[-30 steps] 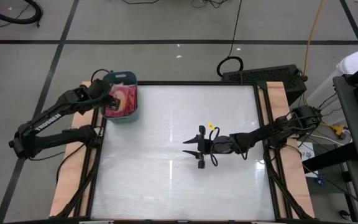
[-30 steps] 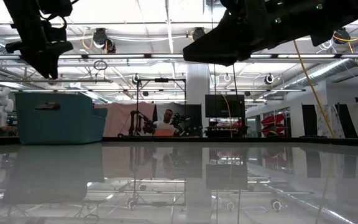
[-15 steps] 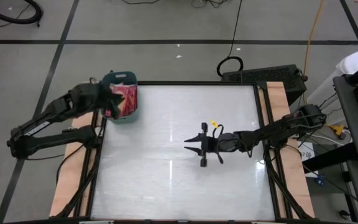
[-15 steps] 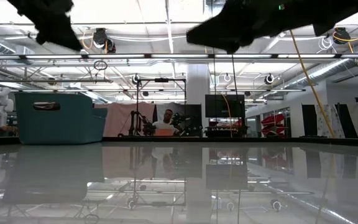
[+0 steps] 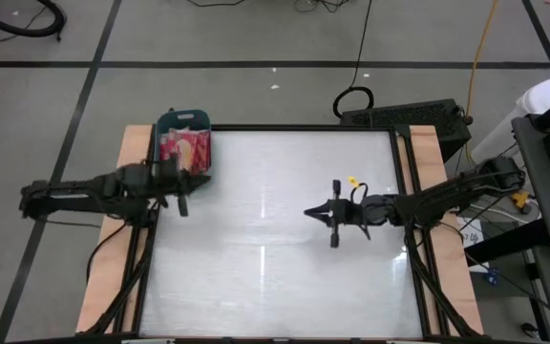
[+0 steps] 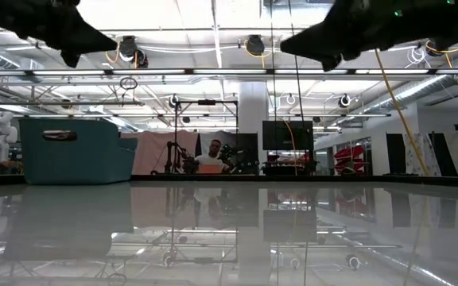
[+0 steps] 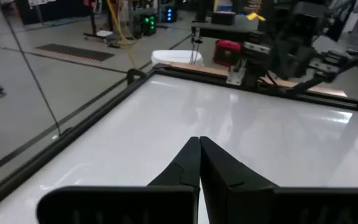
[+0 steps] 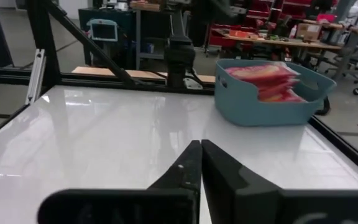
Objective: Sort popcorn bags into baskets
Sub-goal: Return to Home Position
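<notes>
The teal basket (image 5: 184, 143) stands at the table's far left corner and also shows in the low view (image 6: 74, 151) and the right wrist view (image 8: 272, 93). Red popcorn bags (image 5: 185, 149) lie stacked inside it, up to its rim (image 8: 263, 74). My left gripper (image 5: 202, 180) is shut and empty, just near of the basket, pointing toward the table's right. My right gripper (image 5: 307, 213) is shut and empty above the table's middle right, pointing left. Both hang at the top of the low view, left (image 6: 70, 52) and right (image 6: 324, 56).
The white table top (image 5: 275, 268) is framed by a black rail (image 5: 275, 127) and wooden side boards (image 5: 103, 287). The right arm (image 7: 291, 43) shows across the table in the left wrist view. A person sits far off in the room (image 6: 215, 151).
My left gripper has drawn back from above the basket toward the table's near edge and has turned to point level toward the right. My right gripper has gone toward the table's right edge. The bags stay in the basket.
</notes>
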